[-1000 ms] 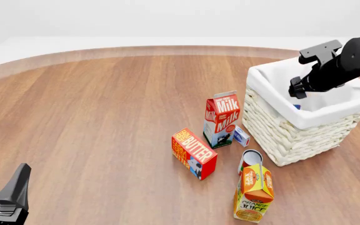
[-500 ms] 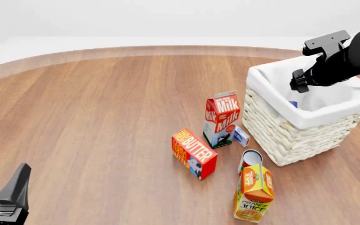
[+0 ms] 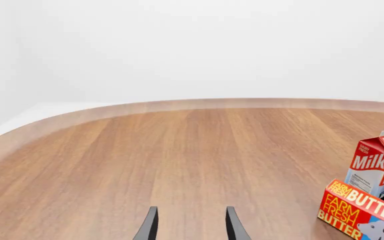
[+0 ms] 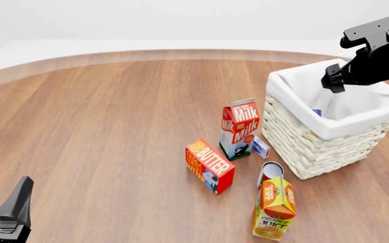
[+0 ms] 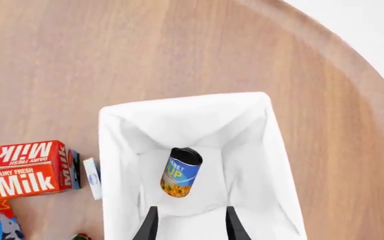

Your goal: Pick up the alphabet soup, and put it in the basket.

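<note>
Since the earlier frames the right gripper (image 5: pixel 186 227) has lifted and drawn back toward the far right, above the basket (image 4: pixel 296 136). Nearest the camera, the left gripper (image 3: pixel 188 227) rests low at the front left corner, its two fingers parted and holding nothing. Moving farther out, an orange juice carton (image 4: pixel 275 207) stands near the front, with a small can (image 4: pixel 270 172) just behind it. Beside them sit a butter box (image 4: pixel 209 165) and an upright milk carton (image 4: pixel 239 129). Farther right is the white-lined wicker basket. The alphabet soup (image 5: pixel 180 172) lies on its side inside, on the cloth. The right gripper hangs over it, fingers apart, empty
</note>
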